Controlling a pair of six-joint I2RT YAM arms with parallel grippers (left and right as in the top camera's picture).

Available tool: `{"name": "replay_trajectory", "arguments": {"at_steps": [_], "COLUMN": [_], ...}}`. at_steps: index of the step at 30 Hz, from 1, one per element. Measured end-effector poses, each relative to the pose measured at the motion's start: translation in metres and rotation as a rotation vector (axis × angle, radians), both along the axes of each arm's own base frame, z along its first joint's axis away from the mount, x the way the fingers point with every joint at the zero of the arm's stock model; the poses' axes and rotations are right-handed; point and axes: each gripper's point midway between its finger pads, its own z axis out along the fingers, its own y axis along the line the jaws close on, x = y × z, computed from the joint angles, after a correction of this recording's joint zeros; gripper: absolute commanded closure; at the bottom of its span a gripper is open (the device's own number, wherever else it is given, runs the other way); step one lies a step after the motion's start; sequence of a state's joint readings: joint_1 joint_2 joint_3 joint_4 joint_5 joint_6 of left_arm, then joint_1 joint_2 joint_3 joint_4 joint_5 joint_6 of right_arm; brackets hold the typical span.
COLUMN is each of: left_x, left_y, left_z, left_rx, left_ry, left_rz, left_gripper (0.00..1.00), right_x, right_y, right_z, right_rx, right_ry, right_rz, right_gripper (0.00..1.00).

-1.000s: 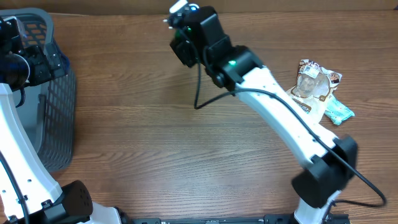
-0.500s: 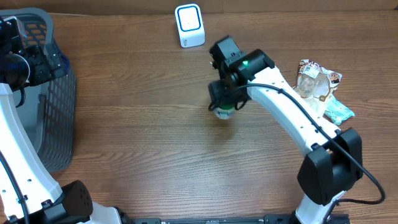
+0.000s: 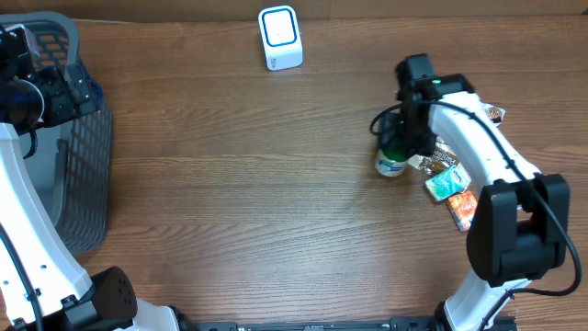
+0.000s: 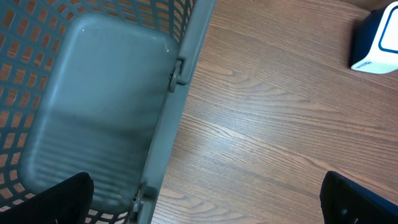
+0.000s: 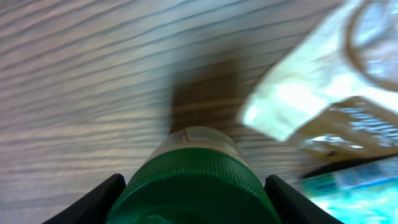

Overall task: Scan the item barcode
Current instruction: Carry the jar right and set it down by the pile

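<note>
Light is even overhead, yet close up the green-capped plastic bottle [image 5: 193,180] shadows the blurred brown wooden table [image 5: 74,74] beside a glaring white packet [image 5: 298,106].

I see a matt brown wood-grain desk [image 3: 230,202], a grey plastic lattice basket [image 3: 92,147], a bottle [image 3: 390,167] with a ribbed green plastic cap [image 5: 193,183], glossy crinkled film packets [image 5: 323,93], and a smooth white plastic scanner [image 3: 279,37].

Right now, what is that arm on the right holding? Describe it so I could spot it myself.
On the right side of the wooden table, a white arm ends in the right gripper beside a heap of snack packets. In its grip is a small bottle. Unlike the flat, crinkly packets, it is round and rigid, with a dark green cap.
</note>
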State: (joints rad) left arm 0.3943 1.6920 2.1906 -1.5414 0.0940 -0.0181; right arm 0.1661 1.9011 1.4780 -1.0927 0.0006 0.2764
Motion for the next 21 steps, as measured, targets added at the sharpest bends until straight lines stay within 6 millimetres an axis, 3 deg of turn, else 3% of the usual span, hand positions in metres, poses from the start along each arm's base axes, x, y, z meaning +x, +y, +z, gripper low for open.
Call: {"name": "replay_trajectory", "arguments": {"at_steps": [4,13,17,21], "left_x": [0.000,0.000,0.000,0.000], "left_y": [0.000,0.000,0.000,0.000], "left_z": [0.000,0.000,0.000,0.000], "left_rx": [0.000,0.000,0.000,0.000], "left_ry": [0.000,0.000,0.000,0.000], "left_rz": [0.000,0.000,0.000,0.000], "left_gripper": [0.01,0.00,0.00,0.00], "right_x": [0.005,0.016,0.016,0.020], "right_y": [-0.016,-0.017,-0.019,-0.020], "right_z": [0.000,-0.009,-0.019,-0.019], "right_rx": [-0.001,-0.001,-0.016,-0.024], "right_ry": [-0.011,-0.032,-0.010,-0.028], "right_rz": [-0.047,-0.053,-0.055,-0.062], "right_gripper": [0.56,0.55,0.41,0.05]}}
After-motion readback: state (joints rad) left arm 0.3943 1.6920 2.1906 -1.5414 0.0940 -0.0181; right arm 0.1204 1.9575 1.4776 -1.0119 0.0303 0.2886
